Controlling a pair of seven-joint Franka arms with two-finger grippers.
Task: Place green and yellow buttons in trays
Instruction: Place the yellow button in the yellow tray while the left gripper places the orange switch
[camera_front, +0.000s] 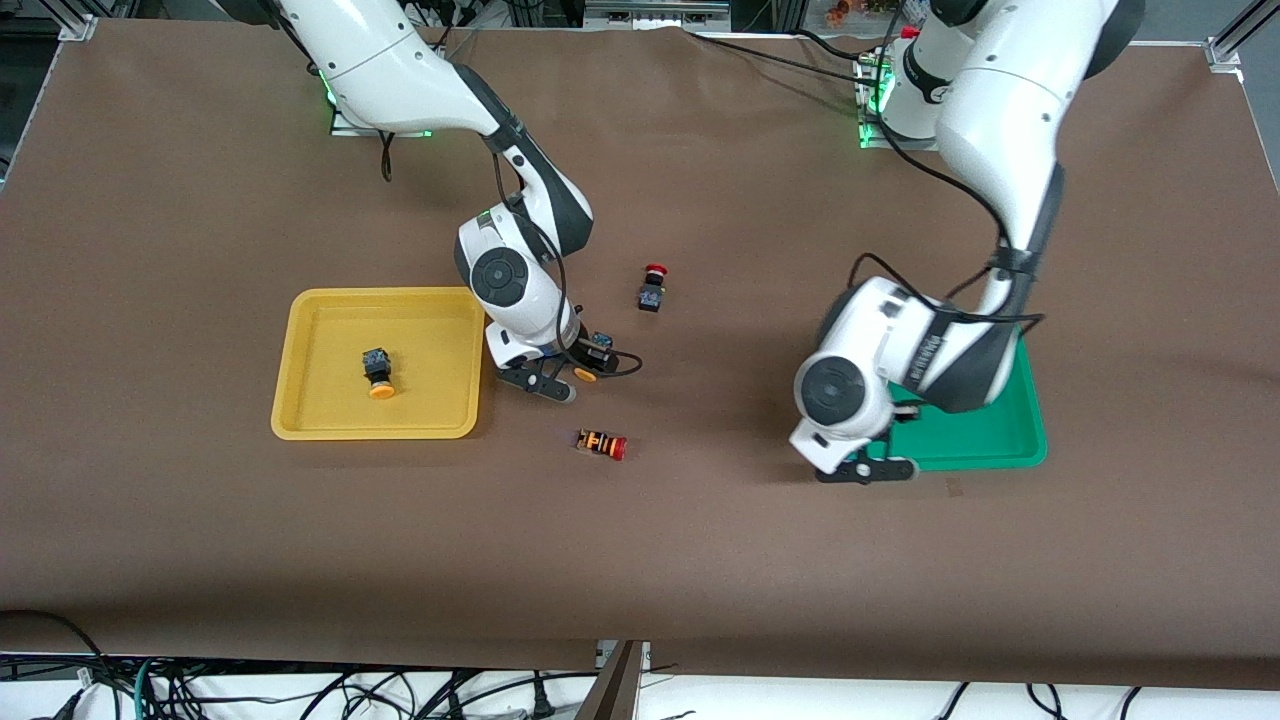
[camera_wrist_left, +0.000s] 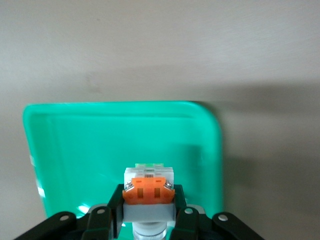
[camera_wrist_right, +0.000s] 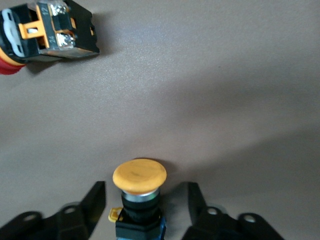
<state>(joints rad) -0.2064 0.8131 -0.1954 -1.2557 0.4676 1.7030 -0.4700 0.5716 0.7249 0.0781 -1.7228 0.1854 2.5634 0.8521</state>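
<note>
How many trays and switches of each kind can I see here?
Trays: 2, yellow and green.
Yellow-capped switches: 2, one in the yellow tray, one at the open right gripper.
Red-capped switches: 2, one black-bodied, one striped.
Light grey switch: 1, held by the left gripper over the green tray.
Total: 7.

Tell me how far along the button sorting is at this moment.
Done: one black-bodied yellow-capped button lies in the yellow plastic tray. In hand: the left gripper holds a light grey switch over the green plastic tray; the right gripper is open around a second yellow-capped button on the table. Left: releasing the one, traying the other. Two more buttons, red-capped, lie on the table.
</note>
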